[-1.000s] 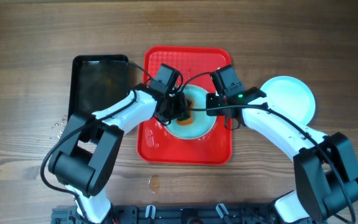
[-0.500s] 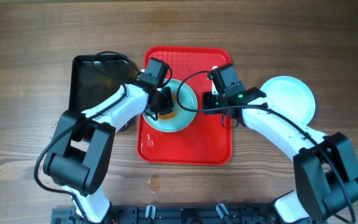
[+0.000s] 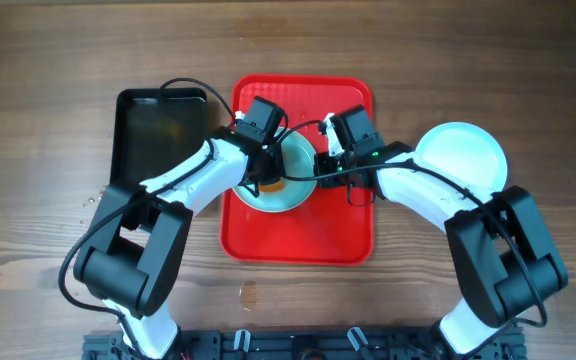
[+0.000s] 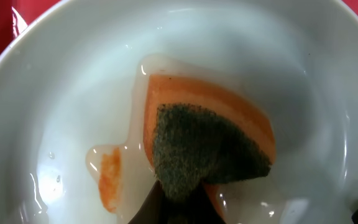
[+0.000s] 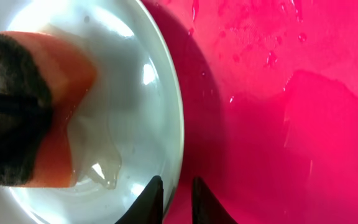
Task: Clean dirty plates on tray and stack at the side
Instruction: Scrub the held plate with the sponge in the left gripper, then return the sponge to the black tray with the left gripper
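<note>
Here, left end effector (image 3: 270, 180) clamps sponge (image 4: 210, 146) in plate (image 4: 73, 93); right end effector (image 5: 175, 190) pinches rim

One pale plate (image 3: 286, 198) lies flat near the middle of the red tray (image 3: 298, 238). It is wet inside, with an orange smear (image 4: 109, 180) and a clear film. Water drops dot the tray. A second, clean plate (image 3: 465, 160) lies on the desk (image 3: 48, 60), right of the tray and apart from it.
</note>
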Tool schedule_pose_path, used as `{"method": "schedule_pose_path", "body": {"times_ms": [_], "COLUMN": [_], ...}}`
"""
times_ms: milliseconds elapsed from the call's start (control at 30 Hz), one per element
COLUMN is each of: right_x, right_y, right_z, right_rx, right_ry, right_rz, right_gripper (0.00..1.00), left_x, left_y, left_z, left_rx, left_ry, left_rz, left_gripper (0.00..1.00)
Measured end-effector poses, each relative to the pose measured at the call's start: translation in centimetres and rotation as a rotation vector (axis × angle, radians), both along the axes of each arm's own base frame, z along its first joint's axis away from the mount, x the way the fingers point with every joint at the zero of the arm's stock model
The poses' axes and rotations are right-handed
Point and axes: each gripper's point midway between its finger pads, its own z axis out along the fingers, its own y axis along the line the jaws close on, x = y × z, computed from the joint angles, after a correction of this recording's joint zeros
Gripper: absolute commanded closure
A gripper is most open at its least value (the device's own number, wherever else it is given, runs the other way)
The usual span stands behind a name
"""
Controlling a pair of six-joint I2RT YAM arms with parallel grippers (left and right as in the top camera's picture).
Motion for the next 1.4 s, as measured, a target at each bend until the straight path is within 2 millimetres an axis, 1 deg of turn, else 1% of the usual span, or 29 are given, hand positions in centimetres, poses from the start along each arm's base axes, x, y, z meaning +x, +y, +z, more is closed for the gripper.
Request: {"method": "schedule_pose_path", "body": {"times_ms": [133,333,500,600,767,833,933,1033,1133,1167,1267,1300,1400], "right_x": [0.4,0.6,0.6,0.5,0.1,0.1,-0.1,-0.2,-0.4,-0.5,-0.5,-0.5,-0.4], "right_y": [0.2,0.1,-0.2,-0.2,-0.5,-0.6,-0.6,-0.6,-0.7,-0.8,-1.7,-2.2,-2.6], "right_z": [-0.5,-1.0,-1.1,-1.1,-1.2,-1.2,-1.3,-1.3,-1.3,-1.4,-1.4,-1.4,-1.3], "right_rx": [0.006,0.005,-0.01,-0.016,-0.035,-0.039,-0.042,-0.044,-0.047,-0.053,-0.08,-0.096,-0.112], "right_ry": [-0.007,0.029,0.05,0.057,0.084,0.088,0.098,0.103,0.118,0.125,0.129,0.127,0.122], "right_rz": [-0.002,-0.077,-0.133,-0.148,-0.189,-0.197,-0.206,-0.206,-0.219,-0.226,-0.26,-0.273,-0.289], "right_gripper": [0.96,0.96,0.96,0.96,0.96,0.96,0.96,0.96,0.96,0.96,0.96,0.96,0.96], "left_x": [0.0,0.0,0.0,0.2,1.3,1.6,1.5,0.7,0.3,0.5,1.4,2.1,2.8], "left_y": [0.0,-0.1,0.3,1.5,4.6,5.4,5.9,6.1,6.5,6.7,7.7,8.7,9.9], "left_z": [0.0,0.0,0.0,0.0,0.1,0.2,0.3,0.6,1.5,2.1,3.7,4.7,5.9], "left_rx": [0.0,0.0,0.029,0.093,0.17,0.182,0.195,0.221,0.25,0.266,0.316,0.343,0.367], "left_ry": [0.0,-0.001,-0.006,-0.02,-0.041,-0.042,-0.029,0.019,0.056,0.059,0.041,0.024,0.009], "left_rz": [0.0,-0.003,0.001,0.012,0.059,0.074,0.076,0.065,0.063,0.065,0.087,0.111,0.14], "left_gripper": [0.96,0.96,0.96,0.96,0.96,0.96,0.96,0.96,0.96,0.96,0.96,0.96,0.96]}}
